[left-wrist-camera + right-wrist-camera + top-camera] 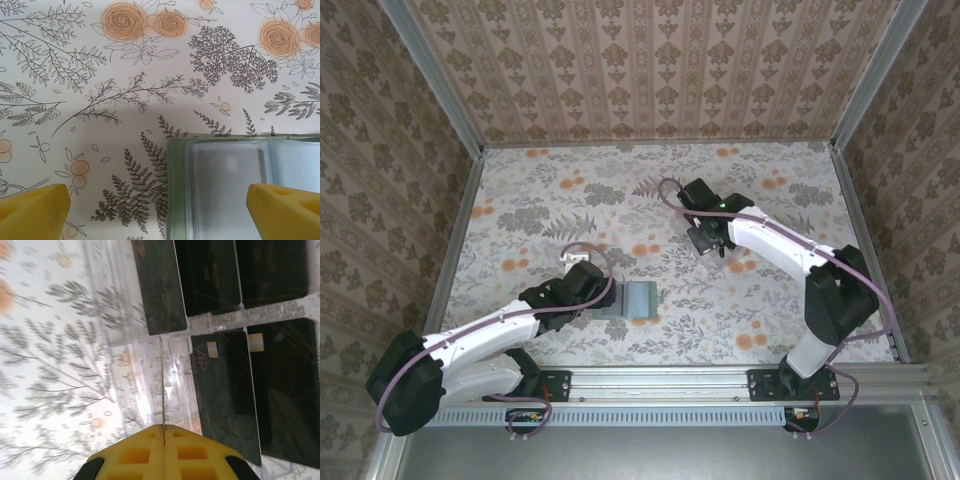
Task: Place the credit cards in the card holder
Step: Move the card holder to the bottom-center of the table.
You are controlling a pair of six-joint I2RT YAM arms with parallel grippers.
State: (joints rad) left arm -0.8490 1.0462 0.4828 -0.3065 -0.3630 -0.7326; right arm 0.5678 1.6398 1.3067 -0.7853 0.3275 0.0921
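Right gripper (164,430) on edge-on card (163,382)

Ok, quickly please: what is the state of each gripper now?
Left gripper: open, holding nothing, above the card holder.
Right gripper: shut, apparently pinching one credit card, seen edge-on.

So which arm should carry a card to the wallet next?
Right. The right gripper is shut on a card, held edge-on above the tray. The left gripper hangs open over the wallet, holding nothing.
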